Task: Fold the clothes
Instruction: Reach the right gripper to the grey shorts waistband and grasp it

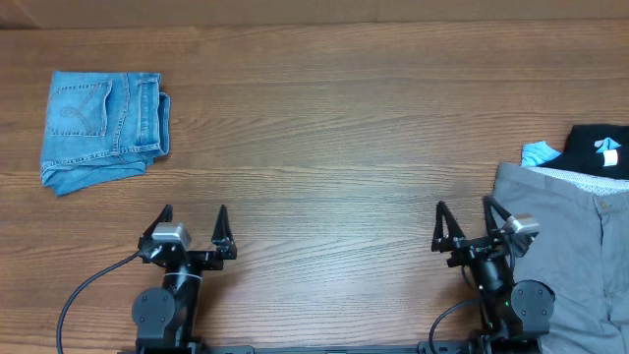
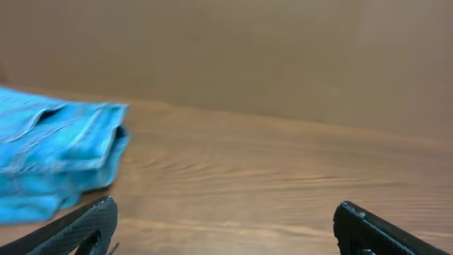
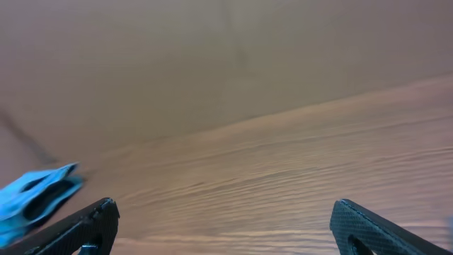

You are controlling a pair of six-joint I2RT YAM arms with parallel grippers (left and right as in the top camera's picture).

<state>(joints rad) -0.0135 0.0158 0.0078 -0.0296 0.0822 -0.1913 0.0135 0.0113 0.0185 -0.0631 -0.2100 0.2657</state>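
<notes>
At the right edge of the table (image 1: 324, 118), the grey shorts (image 1: 565, 236) are lying unfolded, with the waistband toward the far side and its pale speckled lining showing (part of the garment is running out of the overhead view). A black garment (image 1: 598, 149) is sitting at the waistband's far edge, touching or overlapping it; which one cannot be told. Folded blue denim shorts (image 1: 103, 128) are lying well apart at the far left.

Both arms are moving above the table near the front edge. The left gripper (image 1: 194, 211) is spread and empty over bare wood. The right gripper (image 1: 464, 206) is likewise spread and empty, just beside the grey shorts' near-left edge.

Folding is judged not yet begun, and the step in hand is probably fetching the shorts to the open centre. Doing this well means pinching the waistband corner through all its layers and dragging low across the wood, so the cloth is flattening rather than bunching. It also means keeping clear of the black garment, so that both arms are reaching a flat garment before any crease is made.
</notes>
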